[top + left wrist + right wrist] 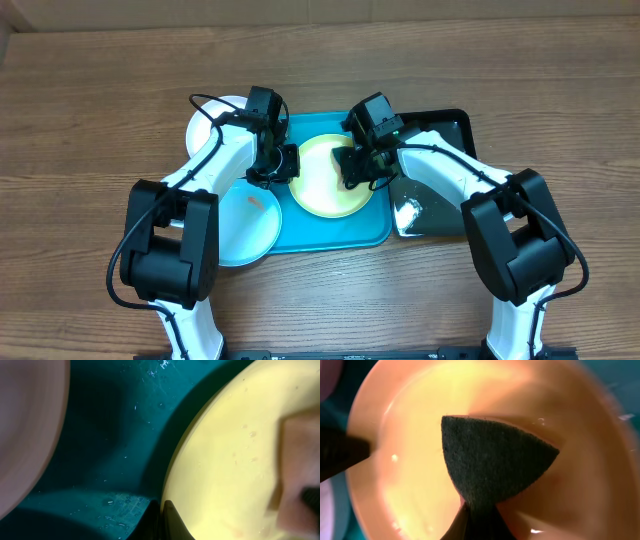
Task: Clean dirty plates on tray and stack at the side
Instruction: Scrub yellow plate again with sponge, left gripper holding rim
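On the table (100, 100), farthest left, the white plate (205, 135) lies just off the tray's far-left corner, partly under the left arm. In front of it sits the light blue plate (245, 230), with a small reddish smear (256, 201) near its far edge and its right side lying over the tray's left part. Next comes the left pincer (283, 165), which is down at the left rim of the lime-green plate (320, 185). The left wrist view shows its dark tips (167, 520) closed over that rim, so it is clamped on the plate's edge. This plate rests inside the teal tray (330, 232), in the middle toward the far side, and small water beads show on its surface. Over the plate's right half, the right pincer (357, 168) is pinched tight on a dark scouring sponge (490, 460), which fans out flat against the plate's inner face. Furthest right, the glossy black tray (445, 130) lies beside the teal tray, partly under the right arm.
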Action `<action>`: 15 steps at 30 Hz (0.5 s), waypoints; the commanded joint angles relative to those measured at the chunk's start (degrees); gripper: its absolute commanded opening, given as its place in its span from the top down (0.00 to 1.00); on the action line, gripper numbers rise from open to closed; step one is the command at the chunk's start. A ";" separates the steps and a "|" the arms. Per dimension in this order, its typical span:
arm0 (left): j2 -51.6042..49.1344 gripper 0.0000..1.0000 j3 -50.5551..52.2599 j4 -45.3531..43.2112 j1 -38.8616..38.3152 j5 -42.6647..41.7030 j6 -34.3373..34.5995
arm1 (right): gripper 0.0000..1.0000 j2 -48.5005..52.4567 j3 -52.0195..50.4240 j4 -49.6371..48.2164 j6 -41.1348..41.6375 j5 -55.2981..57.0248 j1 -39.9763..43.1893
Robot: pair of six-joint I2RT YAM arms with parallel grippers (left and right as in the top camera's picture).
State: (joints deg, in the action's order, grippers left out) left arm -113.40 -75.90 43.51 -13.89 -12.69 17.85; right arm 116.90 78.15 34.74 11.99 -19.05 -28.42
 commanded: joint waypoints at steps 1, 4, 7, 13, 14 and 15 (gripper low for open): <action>0.26 0.96 -0.76 -0.02 -0.39 -0.46 -1.18 | 0.96 0.90 -0.63 1.25 0.26 -6.64 -1.75; 0.28 0.96 -0.76 -0.02 -0.39 -0.48 -1.16 | 0.96 0.90 -0.61 4.17 0.22 -6.75 -2.75; 0.28 0.96 -0.76 -0.02 -0.42 -0.44 -1.81 | 0.96 0.90 -0.55 6.82 -0.20 -5.25 -2.80; 0.26 0.96 -0.74 -0.02 -0.42 -0.46 -3.04 | 0.96 0.90 -0.39 5.79 0.07 4.13 1.25; 0.26 0.96 -0.74 -0.04 -0.39 -0.44 -3.06 | 0.96 0.90 -0.39 5.42 0.07 5.33 2.16; 0.26 0.96 -0.74 -0.04 -0.42 -0.44 -3.06 | 0.96 0.90 -0.39 5.01 0.07 6.23 3.10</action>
State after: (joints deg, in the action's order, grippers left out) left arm -113.40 -75.90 43.44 -13.89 -12.78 16.34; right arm 116.92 78.00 40.58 11.99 -19.66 -28.77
